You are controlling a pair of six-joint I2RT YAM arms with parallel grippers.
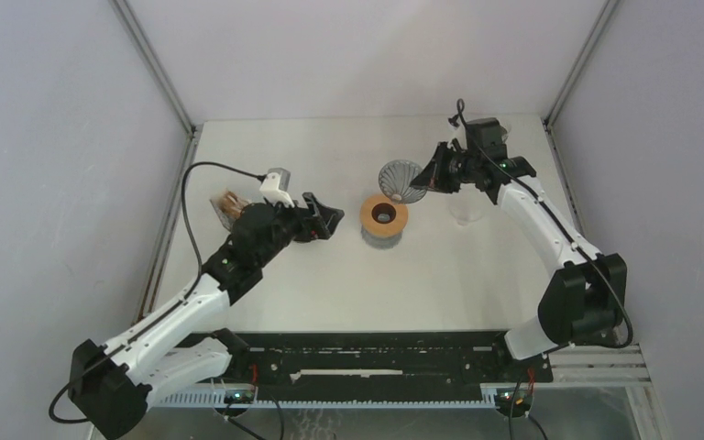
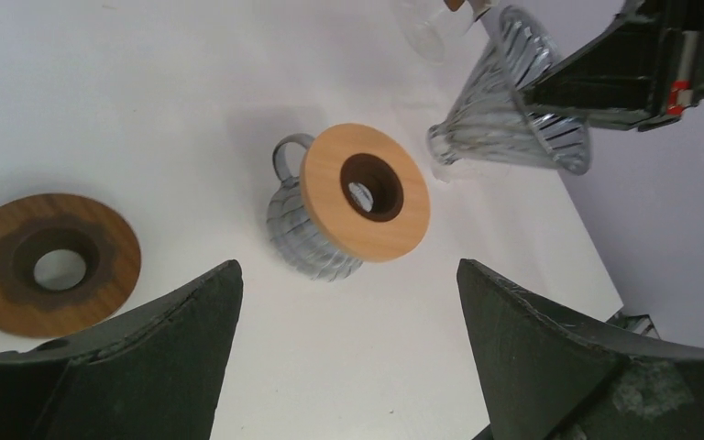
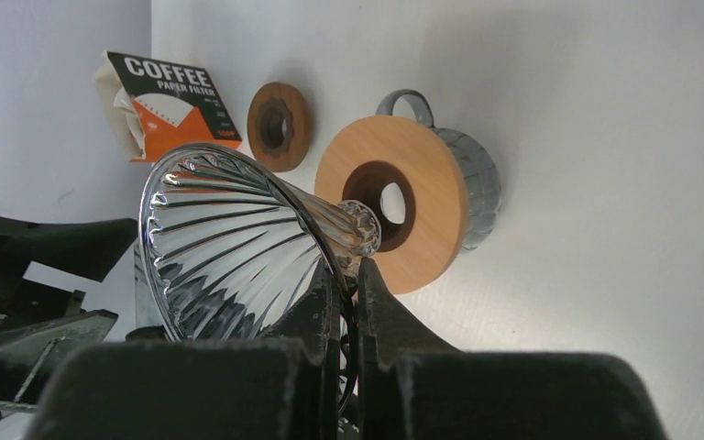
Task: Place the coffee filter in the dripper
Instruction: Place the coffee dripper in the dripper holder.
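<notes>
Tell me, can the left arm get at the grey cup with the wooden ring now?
Probably yes. The left claw is open and faces the cup, with nothing between them. The right claw holds the glass funnel off to one side.

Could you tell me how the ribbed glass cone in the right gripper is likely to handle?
The glass cone looks rigid but probably fragile, being thin clear glass. The right gripper pinches only its wall, so the smooth surface may slip. Set on its side, its round flare would likely roll.
</notes>
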